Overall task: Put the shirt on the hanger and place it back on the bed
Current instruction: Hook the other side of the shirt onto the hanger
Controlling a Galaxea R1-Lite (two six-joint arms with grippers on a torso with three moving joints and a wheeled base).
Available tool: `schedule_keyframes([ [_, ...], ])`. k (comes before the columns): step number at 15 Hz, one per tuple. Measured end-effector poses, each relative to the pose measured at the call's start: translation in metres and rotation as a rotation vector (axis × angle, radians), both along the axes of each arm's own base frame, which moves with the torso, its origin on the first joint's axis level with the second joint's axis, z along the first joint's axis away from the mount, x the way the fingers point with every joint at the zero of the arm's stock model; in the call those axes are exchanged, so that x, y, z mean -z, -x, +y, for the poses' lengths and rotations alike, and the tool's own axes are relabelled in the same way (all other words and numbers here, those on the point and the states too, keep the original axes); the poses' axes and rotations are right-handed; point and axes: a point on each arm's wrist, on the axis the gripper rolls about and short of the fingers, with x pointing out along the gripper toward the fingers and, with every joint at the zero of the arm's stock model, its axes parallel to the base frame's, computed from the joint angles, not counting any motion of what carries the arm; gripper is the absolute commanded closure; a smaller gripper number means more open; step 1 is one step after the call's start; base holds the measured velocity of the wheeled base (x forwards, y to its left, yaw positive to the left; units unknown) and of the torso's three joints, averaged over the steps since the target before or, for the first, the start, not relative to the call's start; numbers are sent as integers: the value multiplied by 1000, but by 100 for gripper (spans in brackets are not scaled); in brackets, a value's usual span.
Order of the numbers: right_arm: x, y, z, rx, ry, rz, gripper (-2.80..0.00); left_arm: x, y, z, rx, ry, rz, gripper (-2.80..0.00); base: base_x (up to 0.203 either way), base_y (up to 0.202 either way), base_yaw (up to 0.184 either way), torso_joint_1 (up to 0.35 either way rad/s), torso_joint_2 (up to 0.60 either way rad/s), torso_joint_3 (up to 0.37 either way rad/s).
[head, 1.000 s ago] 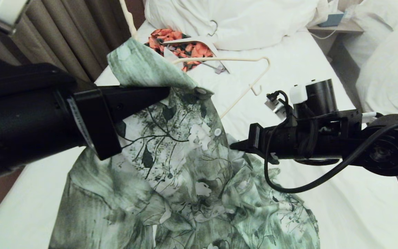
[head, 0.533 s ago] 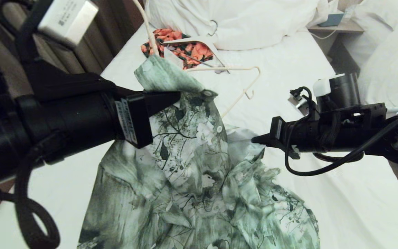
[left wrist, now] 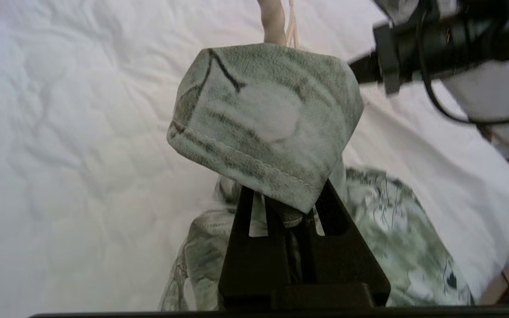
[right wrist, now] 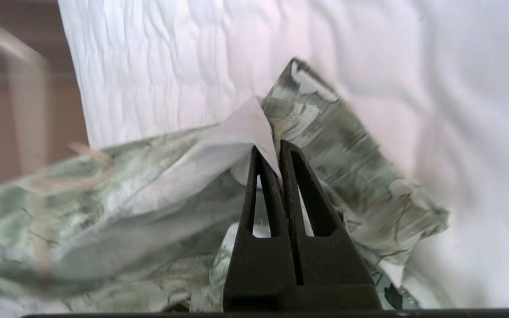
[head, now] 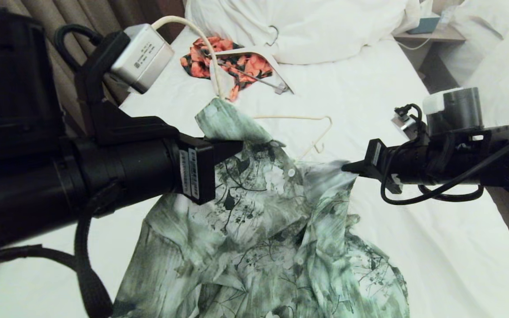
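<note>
Both end effectors spread apart, left and right clamping shirt; hanger in head and both wrist views.

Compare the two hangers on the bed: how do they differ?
The cream wire hanger is thin, with a slim hook of the same wire; the white hanger has broad flat arms and a metal hook. The wire hanger is partly inside the green shirt, held up; the white one lies flat on an orange floral garment. Both are triangular.
</note>
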Motion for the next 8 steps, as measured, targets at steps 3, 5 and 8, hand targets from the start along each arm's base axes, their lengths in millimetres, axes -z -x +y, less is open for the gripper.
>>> schedule_keyframes([
  [3, -4, -4, -9, 29, -5, -14, 0, 4, 2, 1, 4, -65, 54, 0, 0, 0, 0, 0, 0, 0],
  [5, -5, -6, -11, 35, -6, -19, 0, 5, 4, 1, 10, -95, 78, 0, 0, 0, 0, 0, 0, 0],
  [8, -6, -7, -11, 37, -4, -25, 0, 5, 9, -2, 36, -95, 80, 0, 0, 0, 0, 0, 0, 0],
])
